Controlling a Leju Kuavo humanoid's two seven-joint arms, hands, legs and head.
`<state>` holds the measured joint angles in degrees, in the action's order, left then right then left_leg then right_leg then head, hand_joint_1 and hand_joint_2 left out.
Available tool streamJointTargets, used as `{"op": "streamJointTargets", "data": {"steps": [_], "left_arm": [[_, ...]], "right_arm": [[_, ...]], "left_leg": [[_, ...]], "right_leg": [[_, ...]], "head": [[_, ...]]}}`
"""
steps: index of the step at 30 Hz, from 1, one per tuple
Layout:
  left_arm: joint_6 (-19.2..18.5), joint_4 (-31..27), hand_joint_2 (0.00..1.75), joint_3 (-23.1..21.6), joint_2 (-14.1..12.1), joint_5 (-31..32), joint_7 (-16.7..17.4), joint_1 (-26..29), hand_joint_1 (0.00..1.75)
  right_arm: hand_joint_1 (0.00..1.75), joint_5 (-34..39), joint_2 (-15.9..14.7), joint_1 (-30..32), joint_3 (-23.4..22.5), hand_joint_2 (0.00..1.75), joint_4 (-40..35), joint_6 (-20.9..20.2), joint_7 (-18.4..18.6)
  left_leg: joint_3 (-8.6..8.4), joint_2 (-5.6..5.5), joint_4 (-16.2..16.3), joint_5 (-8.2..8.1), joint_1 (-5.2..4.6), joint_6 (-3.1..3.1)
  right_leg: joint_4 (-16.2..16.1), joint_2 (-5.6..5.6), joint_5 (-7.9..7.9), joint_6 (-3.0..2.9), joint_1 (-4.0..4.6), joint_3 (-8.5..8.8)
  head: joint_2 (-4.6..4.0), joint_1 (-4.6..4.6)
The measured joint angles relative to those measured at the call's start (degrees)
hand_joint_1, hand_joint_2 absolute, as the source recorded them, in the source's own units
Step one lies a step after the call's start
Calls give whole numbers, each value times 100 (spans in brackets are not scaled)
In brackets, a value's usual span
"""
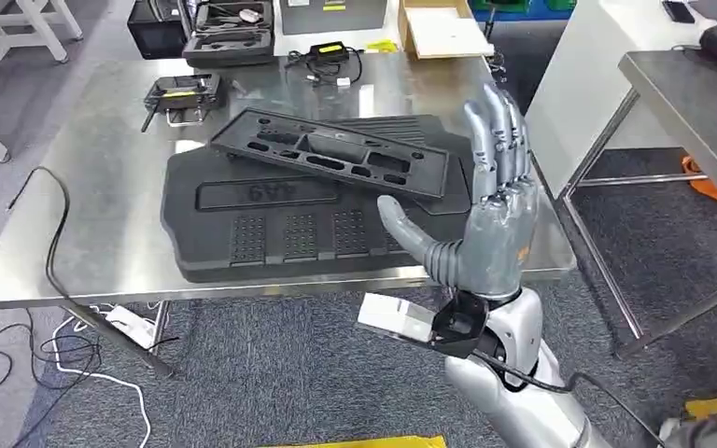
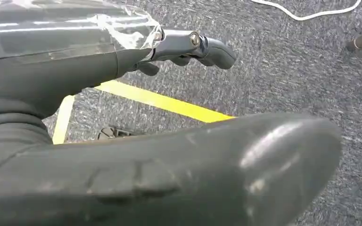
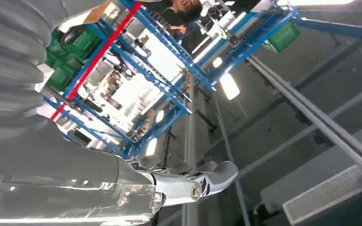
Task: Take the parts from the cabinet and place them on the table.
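Two black plastic parts lie on the steel table point(image 1: 84, 252) in the head view: a wide flat panel point(image 1: 271, 224) and, across its far side, a long slotted frame point(image 1: 336, 154). My right hand point(image 1: 490, 219) is raised above the table's front right corner, fingers close together and pointing up, thumb out toward the panel, holding nothing. The right wrist view has its fingers point(image 3: 193, 181) against the ceiling and blue racks. My left hand point(image 2: 122, 155) hangs over the grey carpet with its fingers point(image 2: 193, 47) stretched out and nothing in it.
Black cases point(image 1: 233, 33), a small device point(image 1: 182, 93), a cable bundle point(image 1: 327, 61) and a cardboard box point(image 1: 439, 33) sit along the table's far edge. A second steel table point(image 1: 691, 103) stands to the right. Cables point(image 1: 65, 345) trail on the floor by a yellow tape line point(image 2: 165, 101).
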<state>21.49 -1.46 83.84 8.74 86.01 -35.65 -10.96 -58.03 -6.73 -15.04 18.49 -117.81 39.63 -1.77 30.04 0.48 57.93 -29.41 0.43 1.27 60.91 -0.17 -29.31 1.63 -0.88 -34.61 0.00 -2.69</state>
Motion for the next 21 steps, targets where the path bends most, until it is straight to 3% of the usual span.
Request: {"op": "streamJointTargets", "data": {"steps": [1,3,4,5,6,8,9,10,12,13,14,15,16,18,19,20,21], "left_arm": [[4,0,0,0,0,2,0,-1,0],[7,0,0,0,0,13,0,7,0],[9,0,0,0,0,15,0,7,0],[11,0,0,0,0,15,0,10,0],[11,0,0,0,0,15,0,13,0],[11,0,0,0,0,15,0,12,0],[11,0,0,0,2,15,0,10,0],[11,0,0,0,2,20,-2,9,0],[11,2,0,0,2,31,-2,9,0],[11,2,0,0,4,35,-2,11,0],[11,0,0,0,4,35,-2,16,0],[11,2,0,0,2,44,-2,13,0],[11,2,0,0,2,50,-2,11,0],[11,2,0,0,2,63,-2,12,0],[11,2,0,0,2,83,-2,14,0],[11,2,0,0,2,90,-2,14,0],[11,2,0,0,2,90,0,15,0]], "right_arm": [[0,-4,0,3,-13,175,-7,2,0],[0,-7,0,28,-24,175,-24,2,9],[0,-9,0,52,-39,175,-28,2,15],[0,-13,0,78,-57,175,-39,2,17],[0,-15,0,86,-65,175,-44,2,20],[0,-28,0,87,-74,175,-66,2,20],[0,-31,0,87,-81,175,-85,2,22],[0,-35,0,91,-96,175,-102,2,31],[0,-50,0,110,-109,175,-136,2,44],[0,-63,-2,112,-114,175,-138,2,55],[0,-77,-2,117,-122,175,-138,2,77],[0,-98,0,113,-127,175,-151,0,92],[0,-103,0,117,-127,175,-164,2,112],[0,-116,0,137,-131,175,-181,2,140],[0,-118,0,148,-131,175,-184,2,146],[0,-118,0,164,-131,175,-184,2,159],[0,-118,0,176,-135,175,-184,2,160]], "left_leg": [[53,2,0,32,2,46],[164,10,7,105,-14,81],[224,11,14,142,-20,79],[276,11,25,175,-24,77],[319,11,38,198,-25,71],[370,9,75,227,-25,39],[389,9,99,237,-25,23],[429,9,127,259,-53,-14],[441,7,121,322,-41,-94],[445,7,106,357,-35,-128],[467,1,112,377,-67,-167],[498,-28,226,215,-38,-201],[600,-25,451,-49,-30,-238],[883,-26,1307,-631,3,-297],[982,-25,1688,-785,10,-318],[985,-25,1849,-777,13,-328],[864,-24,1759,-654,19,-328]], "right_leg": [[283,3,-263,19,2,-112],[1151,3,-788,62,-3,-421],[1497,4,-904,78,-2,-517],[1580,3,-858,81,-3,-490],[1380,3,-692,76,-3,-323],[373,2,-267,36,-2,313],[-130,1,-208,8,0,601],[-292,10,-273,-11,34,670],[-289,17,-212,-30,57,602],[-277,18,-189,-66,66,583],[-331,14,-126,-133,16,564],[-346,-21,-71,-177,-1,531],[-346,-18,-32,-229,-3,474],[-325,-26,46,-262,5,339],[-311,-28,85,-259,7,271],[-294,-30,118,-253,8,208],[-278,-31,150,-243,7,153]], "head": [[0,-50],[0,-79],[0,-83],[0,-90],[0,-96],[0,-116],[0,-127],[0,-125],[0,-122],[0,-114],[0,-118],[0,-112],[0,-66],[0,-20],[0,-15],[0,-11],[0,-9]]}}
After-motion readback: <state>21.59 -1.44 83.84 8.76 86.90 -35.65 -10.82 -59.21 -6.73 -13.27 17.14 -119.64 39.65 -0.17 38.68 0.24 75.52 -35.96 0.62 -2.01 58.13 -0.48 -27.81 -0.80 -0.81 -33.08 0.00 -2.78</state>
